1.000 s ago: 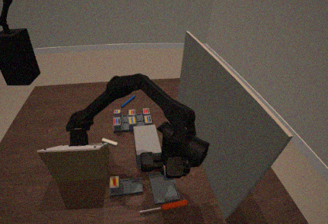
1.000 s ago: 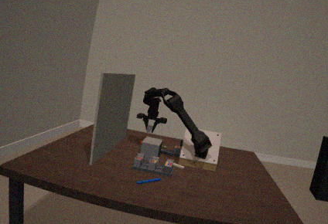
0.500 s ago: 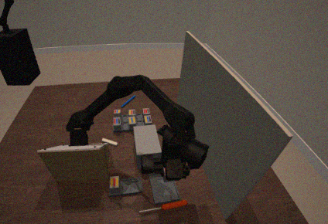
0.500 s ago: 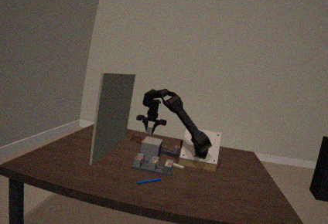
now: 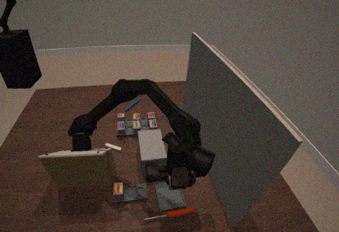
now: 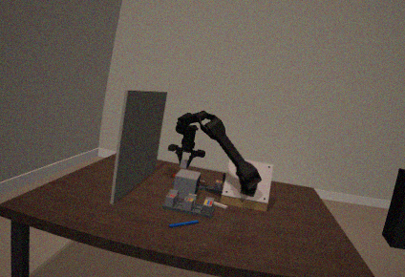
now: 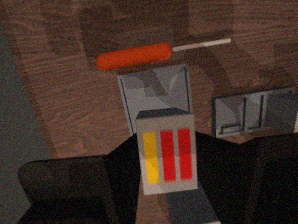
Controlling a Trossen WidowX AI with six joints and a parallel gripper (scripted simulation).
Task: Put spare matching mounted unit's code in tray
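My gripper (image 5: 169, 178) (image 6: 184, 160) (image 7: 160, 135) is shut on a grey spare (image 7: 167, 152) with a yellow, red, red label. It holds the spare above the table, beside the grey block. In the wrist view the spare covers the near end of the shallow grey tray (image 5: 172, 200) (image 7: 134, 94), whose visible part is empty. A rack (image 5: 129, 132) (image 6: 179, 208) carries several striped units. Another unit (image 5: 118, 189), with yellow and red stripes, sits in one end of a small holder (image 5: 136, 193) (image 7: 234, 115). I cannot tell which unit's back code is the mounted one's.
The tall grey block (image 5: 152, 146) (image 6: 187, 181) stands between rack and tray. An orange screwdriver (image 5: 180, 212) (image 7: 135, 56) lies just beyond the tray. A tall panel (image 5: 236, 138) (image 6: 140, 140) stands to one side. A blue pen (image 5: 133, 105) (image 6: 183, 223) and white stick (image 5: 113, 146) (image 6: 220, 205) lie farther off.
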